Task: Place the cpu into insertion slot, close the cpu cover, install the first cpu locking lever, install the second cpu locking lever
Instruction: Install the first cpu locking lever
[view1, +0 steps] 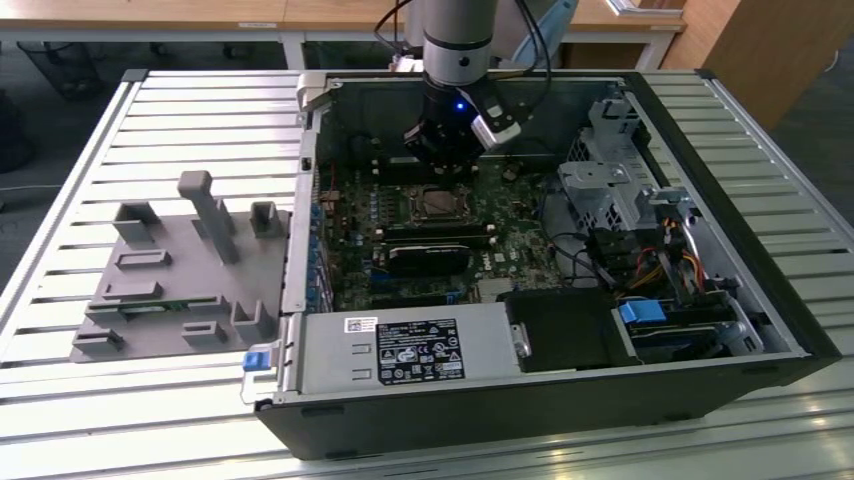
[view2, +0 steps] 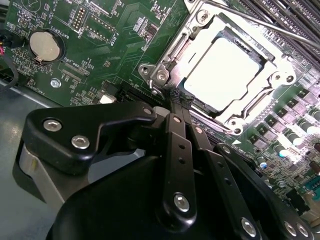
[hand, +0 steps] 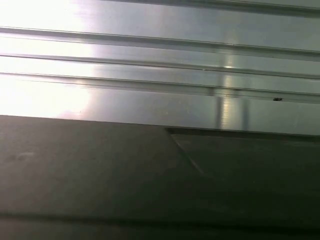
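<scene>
Green circuit board (view2: 115, 45); cpu (view2: 222, 75) just beyond the seemingly closed, empty tool (view2: 178, 98)

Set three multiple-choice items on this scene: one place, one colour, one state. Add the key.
1. Where is the cpu? A on a shelf; B in the insertion slot; C in the gripper.
2. What colour is the circuit board? A red; B white; C green.
3. How does the gripper stand? A shut, empty; B wide open; C shut on a screw.
Key: 1 B, its silver top sits framed by the cpu cover; 2 C, green shows around the slot; 3 A, the tips meet with nothing between.
</scene>
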